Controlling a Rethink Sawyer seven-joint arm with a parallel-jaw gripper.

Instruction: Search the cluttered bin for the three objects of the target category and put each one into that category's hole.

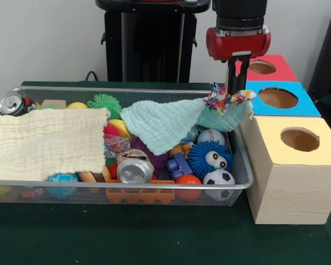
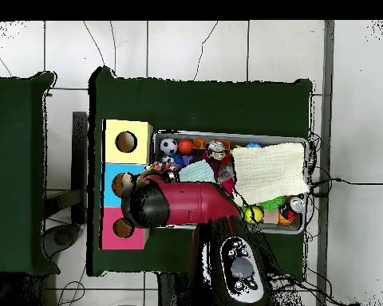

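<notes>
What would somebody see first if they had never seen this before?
Probably the big red and black arm coming down from above, its fingers pinching a crinkly colourful wrapper over the right end of the wire bin. Next, the bin itself, stuffed with balls, cans and two cloths. Beside it stand three boxes with round holes: yellow nearest, then blue, then red.

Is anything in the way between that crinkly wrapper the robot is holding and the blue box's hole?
Nothing visible. The gripper holds the wrapper above the bin's end, beside the blue box. Its hole is open and uncovered.
</notes>
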